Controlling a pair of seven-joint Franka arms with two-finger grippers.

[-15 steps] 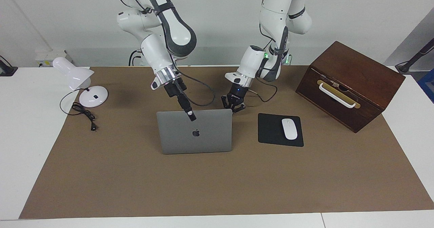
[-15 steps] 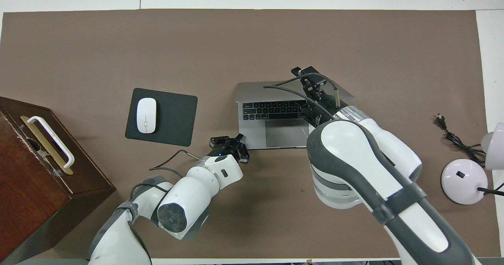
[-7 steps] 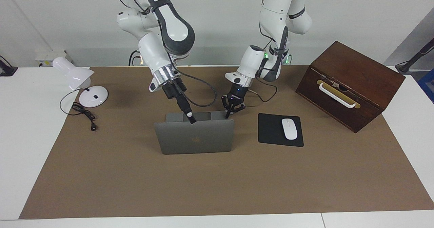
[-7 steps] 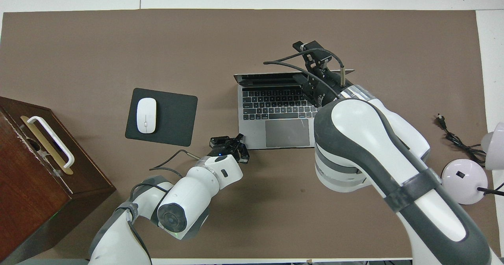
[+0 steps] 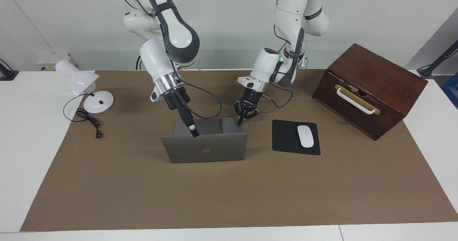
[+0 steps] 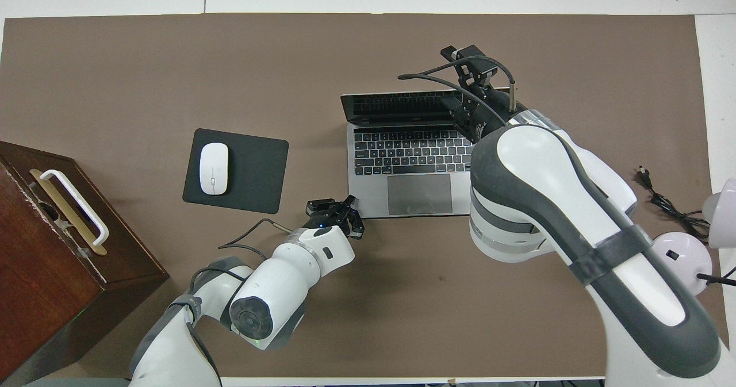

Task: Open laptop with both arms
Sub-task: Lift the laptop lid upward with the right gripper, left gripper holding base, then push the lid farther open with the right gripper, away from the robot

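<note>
The right gripper [image 5: 193, 131] is seen at the top edge of the laptop [image 5: 205, 148] lid; whether its fingers are clenched or released cannot be told. The left gripper [image 5: 242, 118], fingertips pressed together with nothing between them, is set down at the laptop's base corner nearest the robots (the corner toward the mouse pad [image 5: 295, 137]). The laptop is found open on the brown mat [image 5: 229, 194], lid tilted past upright, beside the mouse pad bearing a white mouse [image 5: 305, 136].

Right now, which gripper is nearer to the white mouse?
Left. The left gripper sits at the laptop corner beside the mouse pad; the right gripper is at the lid's top edge.
</note>
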